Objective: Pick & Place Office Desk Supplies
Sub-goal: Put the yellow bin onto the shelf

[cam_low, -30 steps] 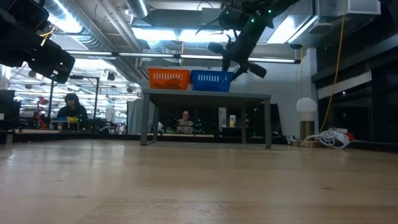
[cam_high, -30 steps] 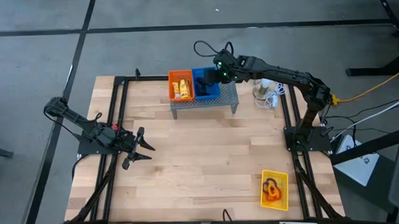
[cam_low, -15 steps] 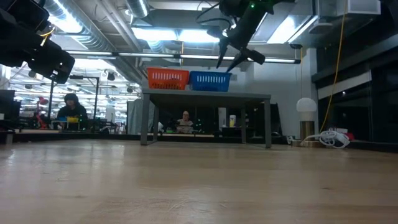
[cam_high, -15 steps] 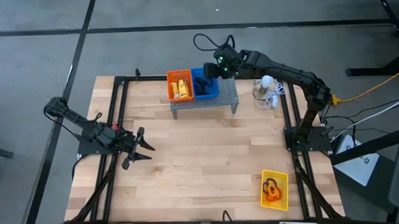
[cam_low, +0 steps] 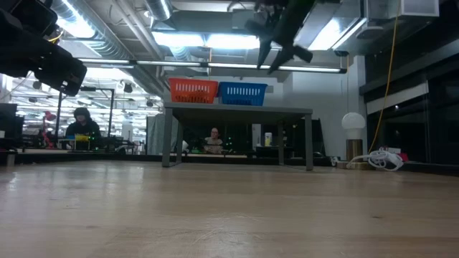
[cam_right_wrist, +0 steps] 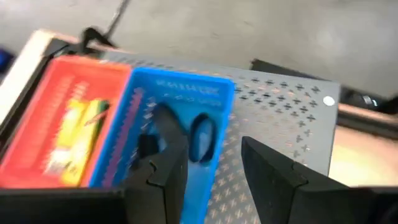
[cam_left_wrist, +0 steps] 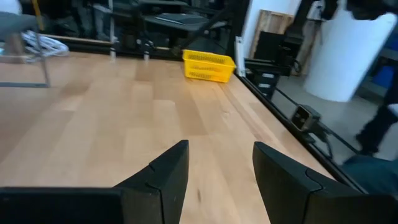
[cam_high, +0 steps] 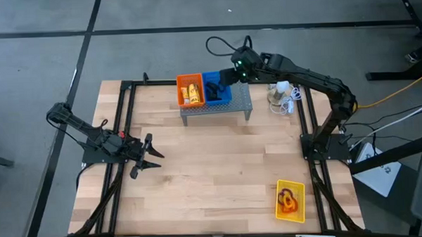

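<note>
An orange basket (cam_high: 190, 90) with yellow packets (cam_right_wrist: 78, 134) and a blue basket (cam_high: 216, 90) with small black clip pieces (cam_right_wrist: 200, 147) stand side by side on the grey perforated shelf (cam_right_wrist: 283, 112). My right gripper (cam_high: 226, 78) hangs open in the air above the blue basket (cam_right_wrist: 186, 93), well over it in the low view (cam_low: 281, 59), holding nothing. A yellow basket (cam_high: 298, 187) near the table's near right corner holds orange and purple loops (cam_high: 288, 199). My left gripper (cam_high: 145, 156) waits open at the table's left side (cam_left_wrist: 219, 152).
The shelf (cam_low: 237, 109) stands on legs at the table's far edge. A white round bulb (cam_high: 282, 86) with its white cord lies to its right. A black frame runs along the table's sides. Bare wood (cam_high: 219, 160) spreads across the table's middle. People sit in the room beyond.
My right gripper has risen from just above the blue basket to well over it and drifted a little toward the table's right, opening wider. The baskets and the left arm have kept still.
</note>
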